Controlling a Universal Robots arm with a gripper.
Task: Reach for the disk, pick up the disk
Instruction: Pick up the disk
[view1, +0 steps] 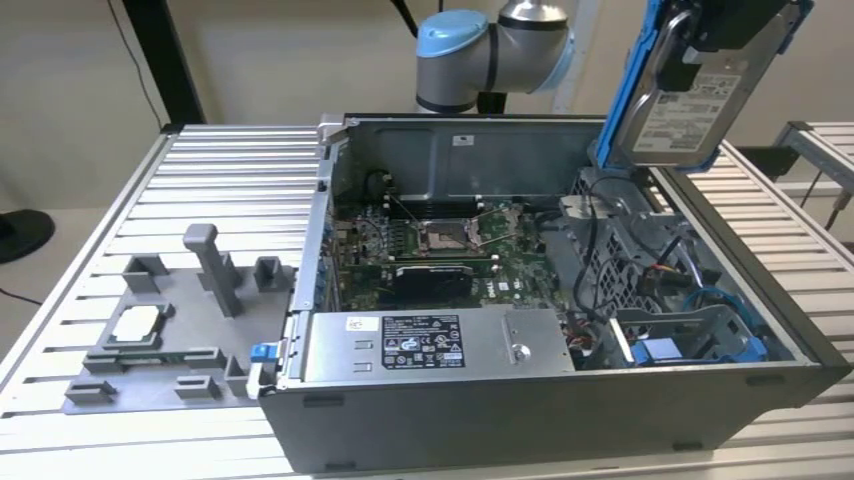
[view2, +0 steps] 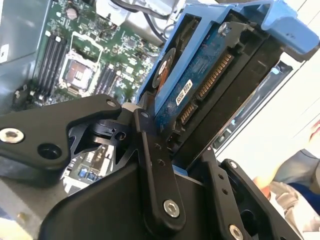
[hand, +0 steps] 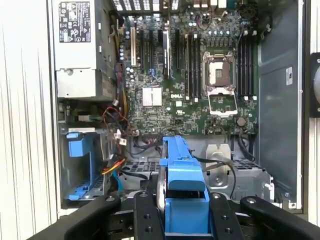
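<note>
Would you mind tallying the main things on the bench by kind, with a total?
Hard drive, held in the gripper: 1
Computer case, open: 1
Power supply box, inside the case: 1
Small square chip: 1
Grey holder tray, under the chip: 1
Total: 5

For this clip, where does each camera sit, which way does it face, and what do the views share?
Exterior view: off the arm, above one corner, looking down into the open grey computer case; the arm's blue-capped joint shows.
First wrist view: on the arm, looking down past the tool onto the green motherboard.
Second wrist view: on the arm, close beside the black tool.
Shared: the blue-framed silver hard disk, gripped and raised above the case.
</note>
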